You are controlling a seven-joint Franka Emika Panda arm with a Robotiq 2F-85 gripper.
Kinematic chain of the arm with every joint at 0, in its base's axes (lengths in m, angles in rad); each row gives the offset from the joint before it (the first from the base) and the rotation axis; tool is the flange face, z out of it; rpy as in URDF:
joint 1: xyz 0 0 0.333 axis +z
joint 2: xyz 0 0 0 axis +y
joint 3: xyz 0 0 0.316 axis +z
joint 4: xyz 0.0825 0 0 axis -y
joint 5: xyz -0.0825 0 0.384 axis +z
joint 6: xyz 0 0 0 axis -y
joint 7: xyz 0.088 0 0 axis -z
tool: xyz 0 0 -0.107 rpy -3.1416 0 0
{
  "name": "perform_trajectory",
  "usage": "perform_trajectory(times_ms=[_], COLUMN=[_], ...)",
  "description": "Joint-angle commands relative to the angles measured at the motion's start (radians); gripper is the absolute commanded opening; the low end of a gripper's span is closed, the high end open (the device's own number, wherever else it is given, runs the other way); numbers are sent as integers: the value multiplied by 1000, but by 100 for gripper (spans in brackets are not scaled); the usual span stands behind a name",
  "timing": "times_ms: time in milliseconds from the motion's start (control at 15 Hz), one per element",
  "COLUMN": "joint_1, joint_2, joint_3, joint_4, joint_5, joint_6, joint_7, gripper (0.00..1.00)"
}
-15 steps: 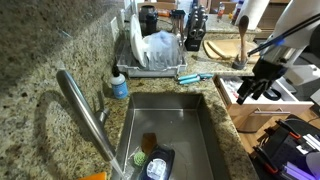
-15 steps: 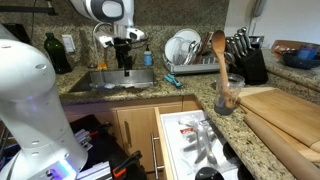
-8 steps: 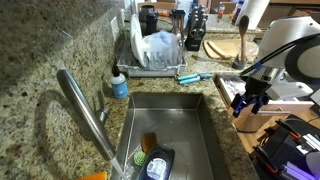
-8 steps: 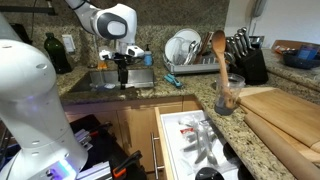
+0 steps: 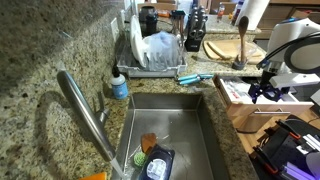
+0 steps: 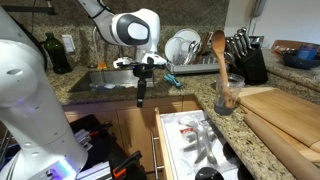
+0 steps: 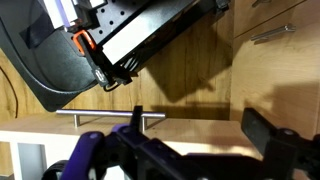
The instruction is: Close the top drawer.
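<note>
The top drawer stands pulled well out from under the granite tabletop, and there's its white inside on show with small silvery items lying in it. In an exterior view from above, the same drawer juts out just beside the steel sink. The hand hangs fingers-down in front of the cabinet face below the sink, off to the side of the open drawer and not touching it. From above, the hand shows against the drawer's white inside. In the wrist view, the hand shows its two dark fingers spread wide apart with nothing between them, and beyond them a wooden cabinet front with a metal bar handle. I cannot tell which front that handle belongs to. Up on the tabletop, a wooden spoon stands in a glass jar, with a knife block behind and a dish rack beside the sink.
</note>
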Motion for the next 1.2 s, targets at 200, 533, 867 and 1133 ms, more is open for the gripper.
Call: perform_trajectory(times_ms=[200, 533, 867, 1133], joint_1=[-31, 4, 16, 9], joint_2=[208, 273, 363, 545], joint_3=[-12, -98, -112, -202], joint_4=[53, 40, 102, 223], joint_5=[-67, -148, -184, -209], joint_6=[60, 72, 53, 33], joint_7=[103, 182, 245, 348], gripper=[100, 100, 100, 100])
